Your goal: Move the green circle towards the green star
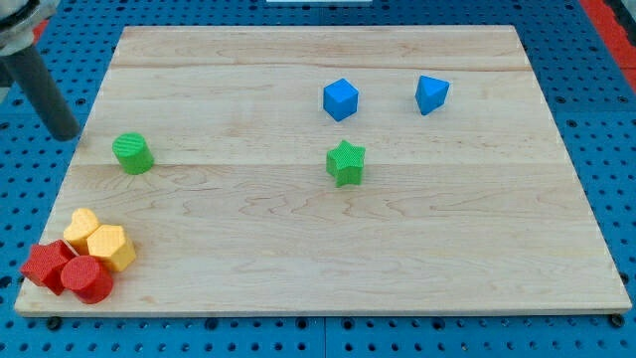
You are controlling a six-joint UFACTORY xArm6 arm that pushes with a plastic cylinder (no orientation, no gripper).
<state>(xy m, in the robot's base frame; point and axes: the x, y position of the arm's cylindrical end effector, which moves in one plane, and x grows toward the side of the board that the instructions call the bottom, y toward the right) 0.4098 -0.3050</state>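
Observation:
The green circle (132, 153) is a short green cylinder on the wooden board's (318, 259) left side. The green star (346, 162) sits near the board's middle, well to the right of the circle. My rod comes down from the view's top left; my tip (66, 133) is just off the board's left edge, a short way left of and slightly above the green circle, not touching it.
A blue cube (340, 99) and a blue wedge-like block (431, 94) lie above the star. Two yellow blocks (99, 240) and two red blocks (68, 270) cluster at the bottom left corner. Blue pegboard (606, 119) surrounds the board.

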